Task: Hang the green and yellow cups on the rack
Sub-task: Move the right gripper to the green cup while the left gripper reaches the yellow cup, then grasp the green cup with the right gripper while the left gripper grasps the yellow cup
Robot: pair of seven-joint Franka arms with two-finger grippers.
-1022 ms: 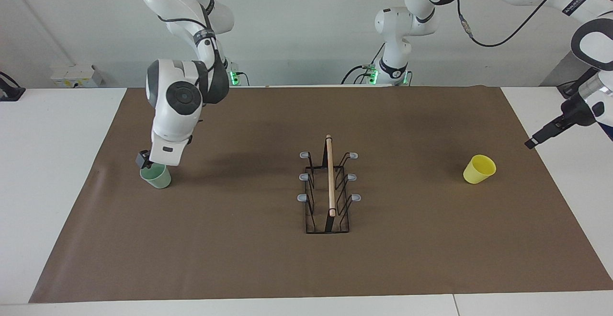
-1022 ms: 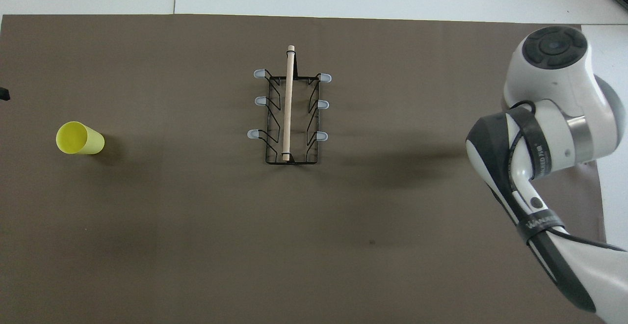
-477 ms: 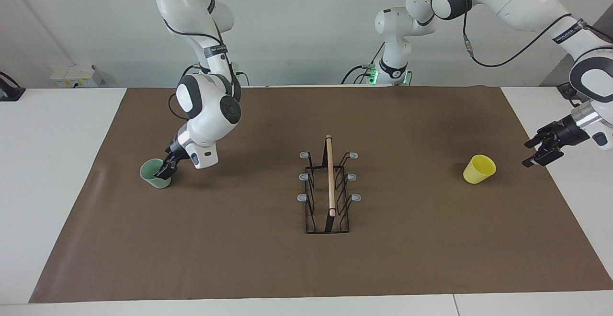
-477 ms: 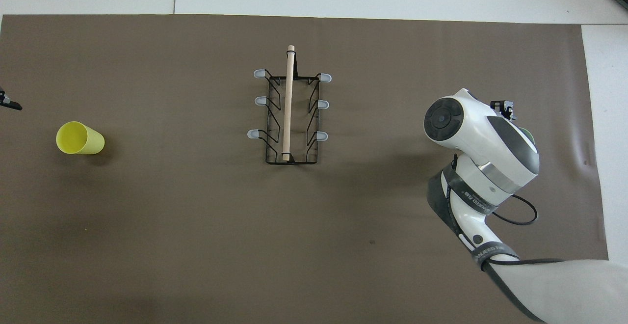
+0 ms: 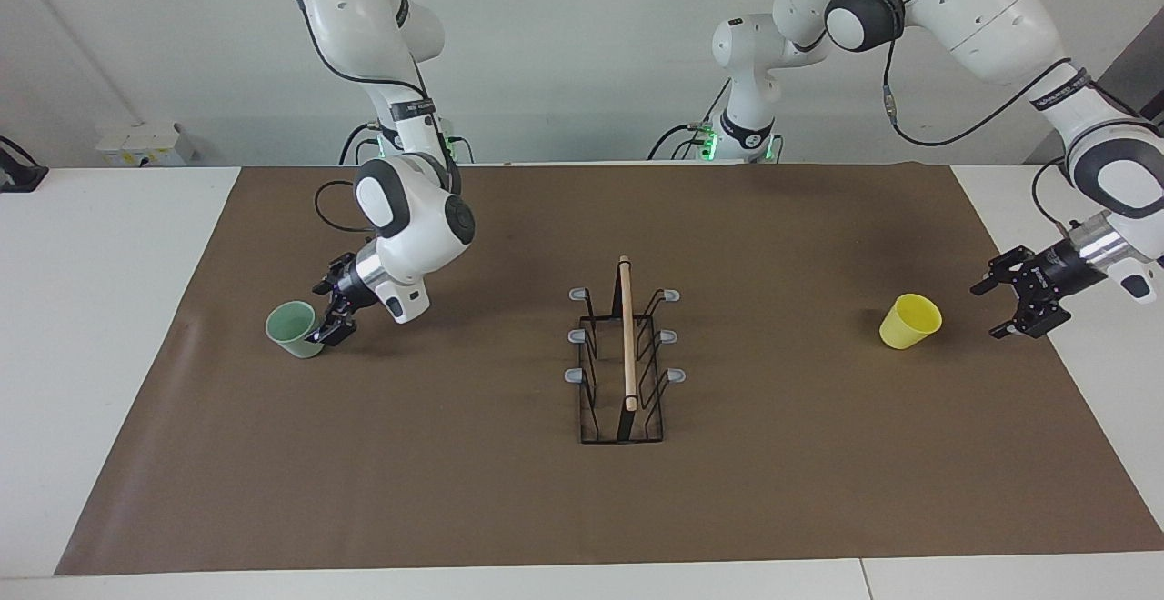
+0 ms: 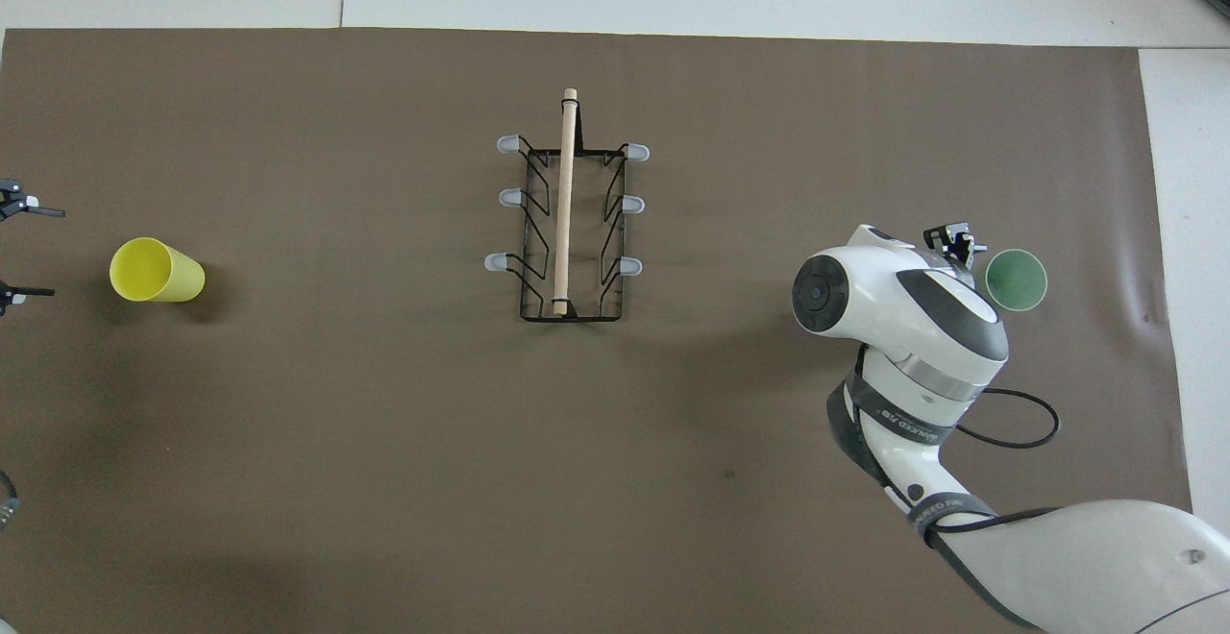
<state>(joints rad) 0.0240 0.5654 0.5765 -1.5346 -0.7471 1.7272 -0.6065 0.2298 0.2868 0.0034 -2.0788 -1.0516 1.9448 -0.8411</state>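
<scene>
We see a brown mat covering most of the white table, and we take the rack at the mat's middle as our landmark. The rack stands upright — black wire frame, a light wooden rod along its top, three grey-tipped prongs per side, none carrying a cup.

From the rack toward the right arm's end of the table we find the right arm bent low over the mat, its right gripper at about rim height just beside the green cup. Its fingers stand spread apart, released, one fingertip at the cup's wall; we cannot tell if it touches. The green cup stands upright on the mat, mouth up, well apart from the rack.

From the rack toward the left arm's end we find the left gripper low over the mat's edge, fingers wide apart — holding nothing. In the overhead view only its two fingertips show at the frame's edge. The yellow cup sits between this gripper and the rack, near the gripper, untouched, mouth up.
</scene>
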